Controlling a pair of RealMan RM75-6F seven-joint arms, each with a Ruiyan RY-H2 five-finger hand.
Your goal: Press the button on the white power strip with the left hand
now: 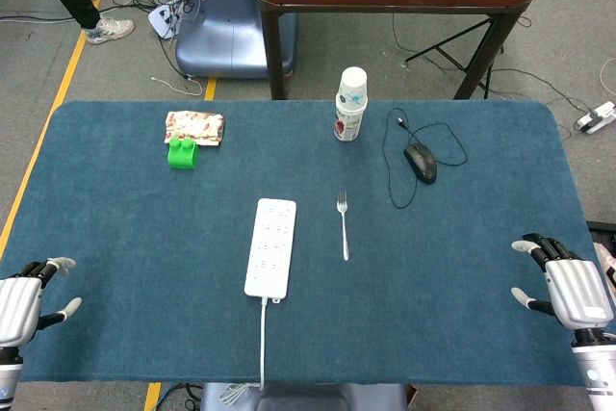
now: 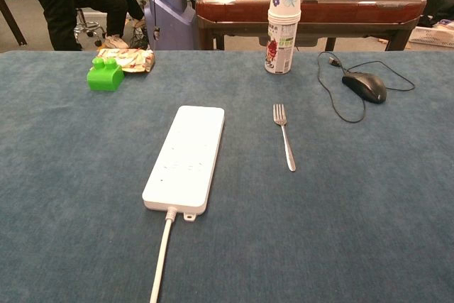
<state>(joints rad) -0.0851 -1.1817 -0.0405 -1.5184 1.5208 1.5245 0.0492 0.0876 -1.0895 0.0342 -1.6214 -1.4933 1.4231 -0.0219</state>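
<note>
Power strip [image 1: 270, 246] lies mid-desk, cord toward robot. Left robot hand [image 1: 21, 307] idle at near-left edge, fingers spread, empty; right robot hand [image 1: 568, 288] same. Button not discernible; reach inward, press with one fingertip.

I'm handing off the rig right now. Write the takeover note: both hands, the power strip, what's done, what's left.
Left hand: open, holding nothing, at the near left table edge, well clear of the strip.
Right hand: open, holding nothing, at the near right edge.
White power strip: flat mid-table, cord running toward the near edge; fork lies beside it, apart.
Done: nothing yet; strip untouched.
Left: bring the left hand over and press the button. Its position isn't discernible in either view.
</note>
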